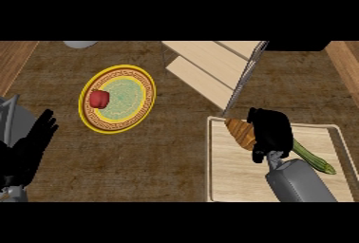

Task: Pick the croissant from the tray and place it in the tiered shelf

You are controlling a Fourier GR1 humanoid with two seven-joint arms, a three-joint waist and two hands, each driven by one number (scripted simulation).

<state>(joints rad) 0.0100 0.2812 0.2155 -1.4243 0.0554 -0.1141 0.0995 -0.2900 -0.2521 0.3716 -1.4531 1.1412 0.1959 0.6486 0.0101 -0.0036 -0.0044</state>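
Note:
The croissant (240, 133), golden brown with darker stripes, lies at the far left corner of the pale wooden tray (231, 180). My right hand (271, 130) hangs directly over its right side, fingers curled down against it and hiding part of it. The tiered shelf (207, 66), made of light wooden boards with a thin metal frame, stands beyond the tray at the top middle. My left hand (32, 142) rests open at the left edge, fingers pointing up.
A yellow patterned plate (133, 111) with a red pepper (99, 98) on it sits left of centre. A green cucumber (312, 157) lies on the tray right of my right hand. A pale round object (80, 44) shows at the top left.

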